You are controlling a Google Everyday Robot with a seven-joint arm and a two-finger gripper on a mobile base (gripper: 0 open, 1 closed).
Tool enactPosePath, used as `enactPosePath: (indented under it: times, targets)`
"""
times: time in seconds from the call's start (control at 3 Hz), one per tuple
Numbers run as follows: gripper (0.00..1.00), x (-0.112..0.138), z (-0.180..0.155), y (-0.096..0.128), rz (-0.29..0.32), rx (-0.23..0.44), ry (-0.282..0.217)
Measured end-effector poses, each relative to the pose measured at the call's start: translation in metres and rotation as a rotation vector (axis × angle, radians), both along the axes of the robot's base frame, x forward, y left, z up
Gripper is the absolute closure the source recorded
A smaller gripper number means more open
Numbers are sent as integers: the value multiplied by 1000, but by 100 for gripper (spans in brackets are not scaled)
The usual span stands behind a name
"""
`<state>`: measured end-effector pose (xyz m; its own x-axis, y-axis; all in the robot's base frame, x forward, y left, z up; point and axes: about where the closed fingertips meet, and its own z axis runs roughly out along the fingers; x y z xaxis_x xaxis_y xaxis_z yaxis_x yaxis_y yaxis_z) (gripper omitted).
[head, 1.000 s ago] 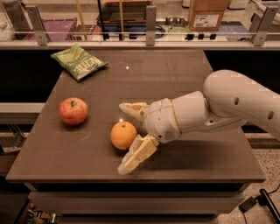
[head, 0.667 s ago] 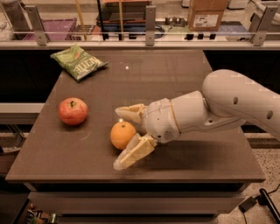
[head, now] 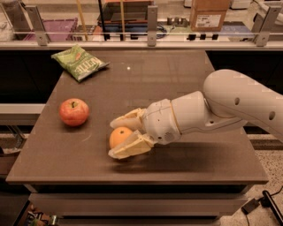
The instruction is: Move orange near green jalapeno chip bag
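Nearest edge: dark brown table (head: pixel 212 167), matte top w/ a fine grain and a squared front lip.

Just behind that lip, slightly left of centre, sits the orange (head: pixel 120 136): round, smooth, plain orange skin, resting on the tabletop. The gripper (head: pixel 113 139) is clasped around it. Two cream, wedge-shaped fingers (head: pixel 130 148) flank it, one pressed along the near/lower side and one along the far/upper side, tips pointing left. Behind them is a rounded, glossy off-white wrist housing, then a thick, smooth white arm (head: pixel 239 101) coming in from the right edge, low over the table, w/ a soft shadow under it.

Further back and to the left is an apple (head: pixel 74 112): red w/ yellowish patches, stem dimple up, standing apart from the orange.

Far left corner of the table: the green jalapeno chip bag (head: pixel 79 63), crinkled light-green foil, white lettering, small red mark, lying flat and angled. It's well apart from the orange, w/ the apple roughly btwn.

Beyond the table is a rail w/ grey metal posts (head: pixel 152 24). Past it stand a purple crate (head: pixel 55 28) at left and a cardboard box (head: pixel 210 13) at right.
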<state>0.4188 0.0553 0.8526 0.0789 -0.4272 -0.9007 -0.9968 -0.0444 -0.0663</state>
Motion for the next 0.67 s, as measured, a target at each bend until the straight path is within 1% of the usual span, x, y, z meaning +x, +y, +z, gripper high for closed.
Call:
enactPosePath:
  times: [0.33, 0.67]
  targets:
    - [83, -1, 1, 2, 4, -2, -3]
    - [100, -3, 2, 4, 8, -4, -6]
